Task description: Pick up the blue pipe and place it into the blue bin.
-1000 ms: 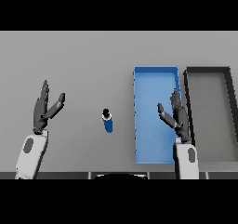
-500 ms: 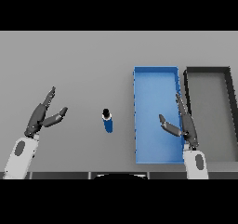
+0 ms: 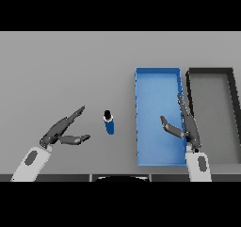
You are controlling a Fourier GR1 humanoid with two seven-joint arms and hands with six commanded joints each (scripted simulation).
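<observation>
The blue pipe (image 3: 109,124) is a short, stubby piece with a black tip at its far end, sitting on the grey tabletop (image 3: 66,70) just left of the blue bin (image 3: 157,71) and apart from it; whether it stands or lies flat is hard to tell. The left hand (image 3: 62,132) hovers near the pipe's left side, fingers straight and spread wide, touching nothing. The right hand (image 3: 186,126) is over the blue bin's right wall, fingers extended and empty. A dark grey bin (image 3: 211,71) sits beside the blue one on its right.
</observation>
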